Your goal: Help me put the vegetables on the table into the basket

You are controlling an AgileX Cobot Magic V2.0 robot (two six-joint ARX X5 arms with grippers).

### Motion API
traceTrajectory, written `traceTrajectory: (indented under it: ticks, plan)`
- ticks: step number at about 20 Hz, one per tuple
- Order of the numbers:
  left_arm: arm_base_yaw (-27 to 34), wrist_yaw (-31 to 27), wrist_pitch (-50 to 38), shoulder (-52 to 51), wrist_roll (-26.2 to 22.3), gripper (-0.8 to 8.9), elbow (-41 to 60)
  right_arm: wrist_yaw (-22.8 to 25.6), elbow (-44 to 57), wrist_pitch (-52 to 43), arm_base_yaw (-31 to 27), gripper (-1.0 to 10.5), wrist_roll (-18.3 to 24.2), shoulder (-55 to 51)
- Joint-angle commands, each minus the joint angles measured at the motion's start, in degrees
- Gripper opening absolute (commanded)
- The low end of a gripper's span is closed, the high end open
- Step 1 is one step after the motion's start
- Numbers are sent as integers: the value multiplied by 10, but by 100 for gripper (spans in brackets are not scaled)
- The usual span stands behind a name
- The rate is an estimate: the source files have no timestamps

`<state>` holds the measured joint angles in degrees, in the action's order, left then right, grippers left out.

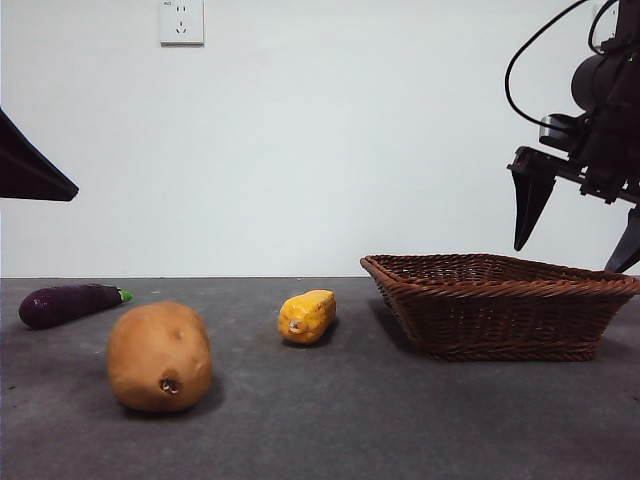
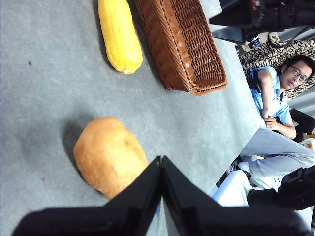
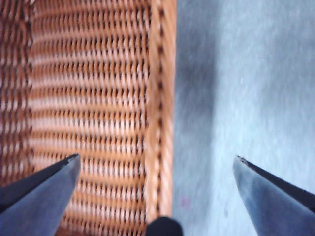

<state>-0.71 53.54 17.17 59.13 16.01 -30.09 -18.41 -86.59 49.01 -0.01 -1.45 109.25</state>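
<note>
On the table lie the tan potato at the front left, the purple eggplant at the far left and the yellow corn cob in the middle. The wicker basket stands at the right and holds nothing that shows. My right gripper hangs open and empty above the basket's right end. In the right wrist view the gripper straddles the basket's rim. My left gripper is shut and empty, above the potato, with the corn and basket beyond.
The left arm shows only as a black tip at the left edge of the front view. A white wall with a socket stands behind the table. A seated person is beyond the table's edge in the left wrist view.
</note>
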Motion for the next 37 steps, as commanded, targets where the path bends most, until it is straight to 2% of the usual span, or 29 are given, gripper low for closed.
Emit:
traceTrajectory:
  ticks: [1, 4, 7, 8, 11, 16, 20, 22, 26, 27, 28, 29, 30, 34, 37]
  plan:
    - [-2, 4, -1, 1, -15, -3, -1, -2, -3, -11, 1, 565, 7, 24]
    - [-2, 4, -1, 1, -17, -4, -1, -3, -3, -14, 3, 528, 7, 37]
    - [-2, 2, -1, 1, -17, -3, -1, -12, -3, -13, 11, 196, 17, 39]
    - [-2, 2, -1, 1, -17, -4, -1, -14, -3, -13, 12, 169, 17, 42]
    - [-2, 2, -1, 1, -17, -3, -1, -15, -3, -17, 13, -17, 19, 42]
    - [-2, 2, -2, 1, -17, -4, -1, -16, -3, 5, 13, -17, 17, 65]
    - [-2, -3, 13, 1, -10, -4, -23, -49, -3, 18, 7, -17, 15, 52]
    - [-2, -70, 73, 1, -25, -4, -70, -54, -3, 27, 3, -17, 15, 24]
    - [-2, -233, 253, 28, -121, 3, -211, -67, -3, 40, -5, -17, 15, -55]
    - [-2, -266, 298, 46, -140, 47, -249, -67, -3, 47, -5, -17, 15, -76]
    - [-2, -282, 335, 68, -150, 204, -286, -67, -3, 52, -5, -17, 15, -94]
    - [-4, -283, 357, 94, -156, 412, -318, -67, -3, 58, -5, -17, 15, -111]
    - [-11, -283, 368, 121, -156, 534, -346, -67, -3, 64, -4, -17, 16, -125]
    - [-83, -285, 369, 246, -163, 539, -443, -70, -3, 94, -5, -17, 20, -159]
    - [-154, -358, 343, 341, -152, 539, -499, -72, -3, 114, -5, -17, 22, -167]
